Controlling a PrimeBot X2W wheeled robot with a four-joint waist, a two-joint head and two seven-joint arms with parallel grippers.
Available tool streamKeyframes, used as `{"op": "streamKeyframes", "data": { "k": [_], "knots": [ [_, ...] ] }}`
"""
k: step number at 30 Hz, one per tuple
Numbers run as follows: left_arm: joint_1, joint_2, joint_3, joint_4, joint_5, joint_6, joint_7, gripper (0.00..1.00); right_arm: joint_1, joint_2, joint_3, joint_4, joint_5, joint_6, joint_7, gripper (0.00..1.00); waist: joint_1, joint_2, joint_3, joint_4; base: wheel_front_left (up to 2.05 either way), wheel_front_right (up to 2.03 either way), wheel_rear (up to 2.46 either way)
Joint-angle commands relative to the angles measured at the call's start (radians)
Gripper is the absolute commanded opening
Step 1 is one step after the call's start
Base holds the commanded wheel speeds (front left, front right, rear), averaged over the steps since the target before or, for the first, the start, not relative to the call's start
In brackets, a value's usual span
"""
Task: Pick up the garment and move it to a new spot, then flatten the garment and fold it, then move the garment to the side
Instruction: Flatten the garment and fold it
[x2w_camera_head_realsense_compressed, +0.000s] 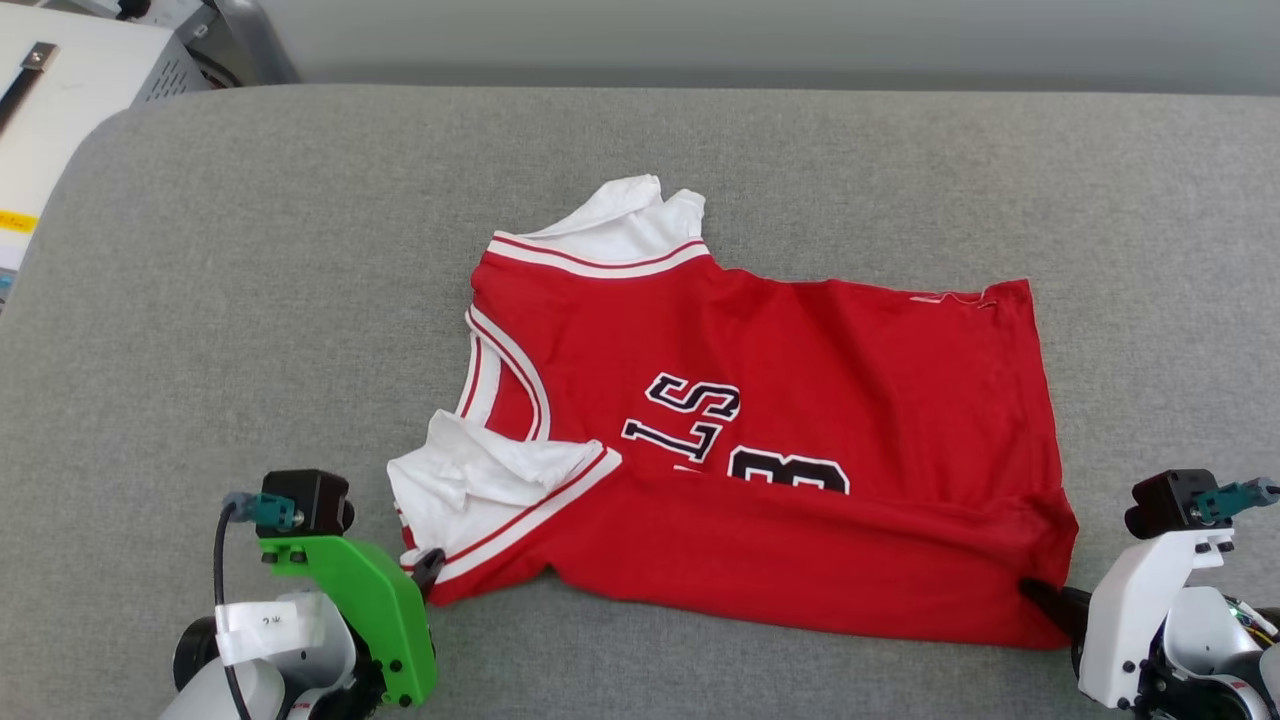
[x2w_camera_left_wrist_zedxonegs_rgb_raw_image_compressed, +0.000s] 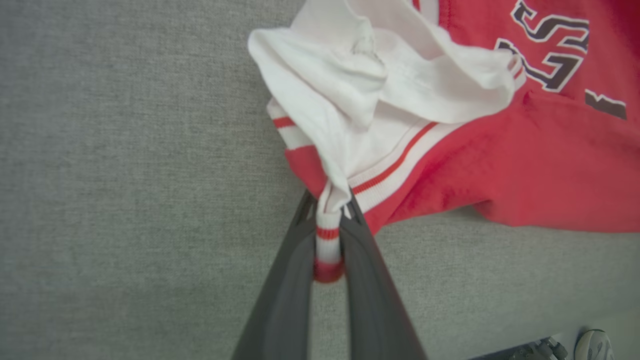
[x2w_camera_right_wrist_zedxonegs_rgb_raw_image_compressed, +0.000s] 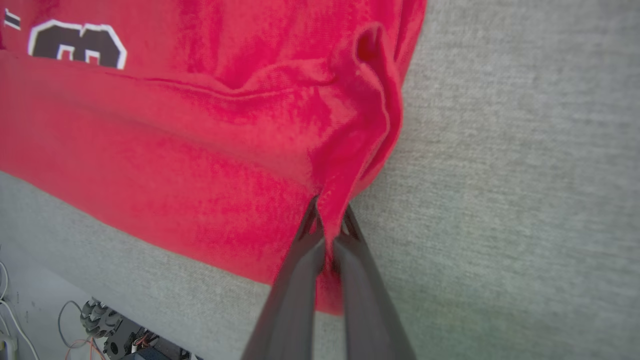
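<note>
p1: grey padded surface (x2w_camera_head_realsense_compressed: 250, 300), garment (x2w_camera_head_realsense_compressed: 800, 340) lies mid-surface, mostly spread, collar end toward the robot's left, near edge doubled over. handling?

p2: soft, light, limp. my guess is it sags between two grips and drags easily over the fabric top. nothing fragile. best holds are the bulkier edges: striped trim, hem corners.

p1: jaws?

p2: left gripper (x2w_camera_head_realsense_compressed: 428, 568) is clamped on the striped trim by the near white sleeve (x2w_camera_head_realsense_compressed: 470, 480). right gripper (x2w_camera_head_realsense_compressed: 1040, 598) is clamped on the near red hem corner. both sit on the near edge, one at each end, well apart.

p1: what do the views add?

p2: head view gives the whole layout: far white sleeve (x2w_camera_head_realsense_compressed: 625, 225), black lettering (x2w_camera_head_realsense_compressed: 695, 400), fold line running along the near side. the pinch itself is hard to read there, just dark fingertips on top of the cloth. left wrist view shows the trim squeezed into a narrow strip between the dark fingers (x2w_camera_left_wrist_zedxonegs_rgb_raw_image_compressed: 295, 260), white sleeve crumpled just past the tips. right wrist view shows red cloth drawn into a ridge running into the fingers (x2w_camera_right_wrist_zedxonegs_rgb_raw_image_compressed: 295, 270), and a small wheel (x2w_camera_right_wrist_zedxonegs_rgb_raw_image_compressed: 95, 314) on the floor beyond the surface edge.
</note>
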Motion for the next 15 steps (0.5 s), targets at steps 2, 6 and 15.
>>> {"op": "streamKeyframes", "data": {
  "k": [2, 6, 15],
  "knots": [
    [0.037, 0.012, 0.013, -0.006, 0.007, 0.015, -0.011, 0.00, 0.010, 0.015, 0.002, 0.013, 0.006, 0.000, -0.004, 0.00, 0.0000, 0.0000, -0.064, -0.017, 0.00, 0.00, 0.00],
    [0.088, 0.032, 0.021, -0.042, 0.004, 0.033, -0.013, 0.00, 0.044, 0.012, -0.042, -0.018, -0.003, 0.000, -0.008, 0.00, 0.0000, 0.0000, -0.116, -0.024, 0.00, 0.00, 0.00],
    [0.257, 0.063, 0.037, -0.115, -0.025, 0.089, -0.010, 0.00, 0.214, 0.055, -0.164, -0.113, -0.052, 0.000, 0.034, 0.00, 0.0000, 0.0000, -0.185, -0.035, 0.00, 0.00, 0.00]
  ]
}}
